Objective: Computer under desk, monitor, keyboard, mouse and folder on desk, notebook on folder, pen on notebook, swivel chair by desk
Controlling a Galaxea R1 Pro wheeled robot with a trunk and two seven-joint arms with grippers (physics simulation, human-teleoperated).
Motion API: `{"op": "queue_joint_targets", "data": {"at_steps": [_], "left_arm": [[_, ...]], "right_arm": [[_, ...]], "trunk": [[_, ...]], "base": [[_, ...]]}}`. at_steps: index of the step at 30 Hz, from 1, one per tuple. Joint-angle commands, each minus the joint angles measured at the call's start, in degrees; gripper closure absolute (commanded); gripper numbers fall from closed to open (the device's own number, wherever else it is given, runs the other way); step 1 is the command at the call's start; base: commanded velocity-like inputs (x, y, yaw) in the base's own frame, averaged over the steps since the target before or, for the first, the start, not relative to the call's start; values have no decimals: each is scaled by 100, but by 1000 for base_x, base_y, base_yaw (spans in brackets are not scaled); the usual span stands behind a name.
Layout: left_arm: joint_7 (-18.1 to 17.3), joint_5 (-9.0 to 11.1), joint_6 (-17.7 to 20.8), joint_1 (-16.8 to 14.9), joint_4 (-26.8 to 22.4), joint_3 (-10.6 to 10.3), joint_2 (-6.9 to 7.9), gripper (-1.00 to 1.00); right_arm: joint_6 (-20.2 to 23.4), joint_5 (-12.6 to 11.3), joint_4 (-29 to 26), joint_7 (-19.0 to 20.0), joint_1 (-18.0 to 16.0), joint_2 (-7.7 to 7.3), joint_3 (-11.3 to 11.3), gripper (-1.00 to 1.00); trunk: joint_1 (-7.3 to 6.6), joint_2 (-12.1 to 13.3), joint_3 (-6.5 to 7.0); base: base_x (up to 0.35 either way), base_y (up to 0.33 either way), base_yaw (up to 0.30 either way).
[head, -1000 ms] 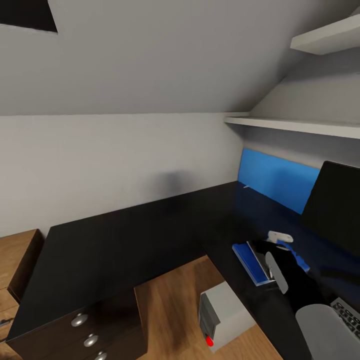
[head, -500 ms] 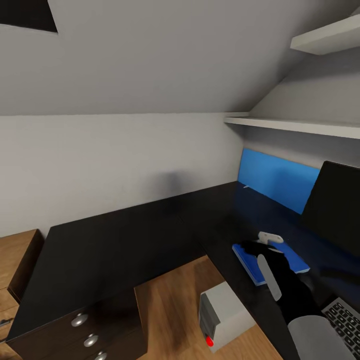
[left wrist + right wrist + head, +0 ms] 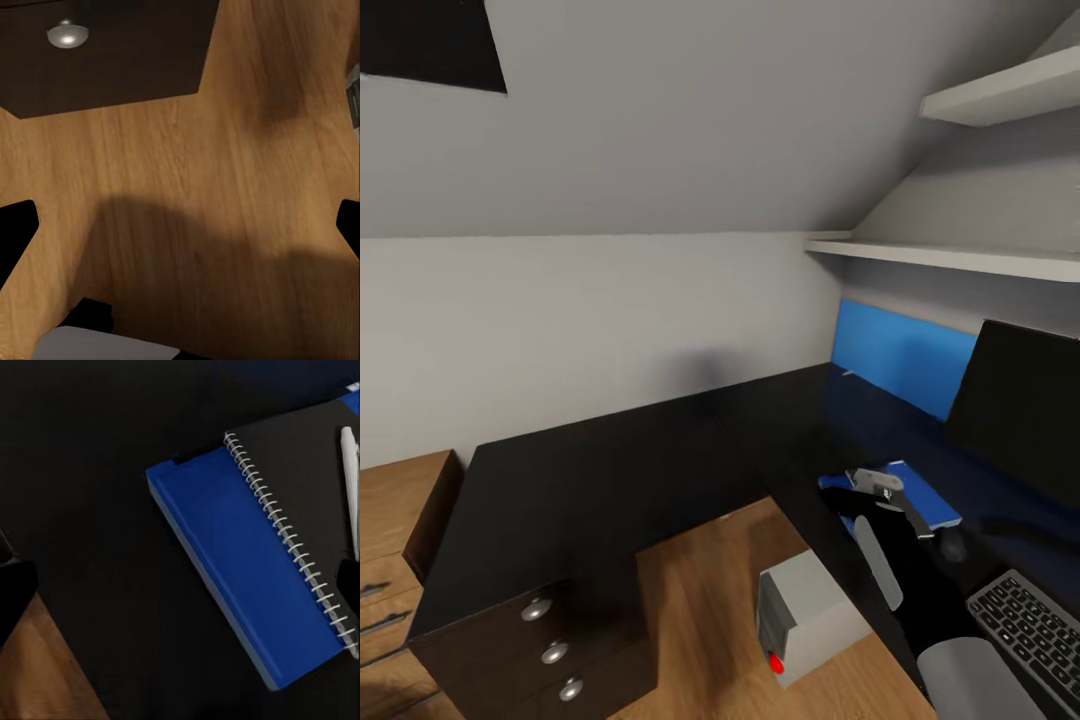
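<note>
The blue folder (image 3: 240, 570) lies flat on the black desk (image 3: 610, 470), in front of the monitor (image 3: 1020, 410). A dark spiral-bound notebook (image 3: 300, 487) rests on the folder, and a white pen (image 3: 349, 472) lies on the notebook. My right gripper (image 3: 180, 592) hovers open above the folder's (image 3: 925, 495) near edge, holding nothing. The keyboard (image 3: 1030, 630) sits on the desk at the right, with the small dark mouse (image 3: 953, 545) between it and the folder. Beneath the desk stands the grey computer (image 3: 805, 610). My left gripper (image 3: 180, 225) hangs open over the wood floor.
The dark drawer unit (image 3: 550, 640) with silver knobs stands under the desk's left wing; its knob (image 3: 67, 33) is in the left wrist view. A blue wall panel (image 3: 900, 355) and white shelves (image 3: 960, 258) are behind the desk. A light-wood cabinet (image 3: 390, 560) stands at far left.
The head camera has shifted, so the whole picture moved. My right gripper has drawn back from over the folder's middle toward its near-left edge.
</note>
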Motion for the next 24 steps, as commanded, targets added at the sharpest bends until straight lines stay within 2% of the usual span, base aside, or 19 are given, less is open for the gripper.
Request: {"op": "queue_joint_targets", "data": {"at_steps": [1, 7, 24], "left_arm": [[47, 25, 14, -6, -12, -27, 8, -100], [47, 35, 20, -6, -12, -8, 12, -100], [92, 59, 26, -6, 148, 117, 40, -100]], "right_arm": [[9, -58, -2, -58, -3, -4, 95, -100], [-13, -58, 39, -58, -1, 2, 217, -100], [-22, -58, 139, -58, -1, 94, 251, -100]], "trunk": [[-3, -4, 3], [-3, -4, 55], [-3, -4, 85]], "base": [[-335, 0, 46], [-337, 0, 84], [-339, 0, 32]]}}
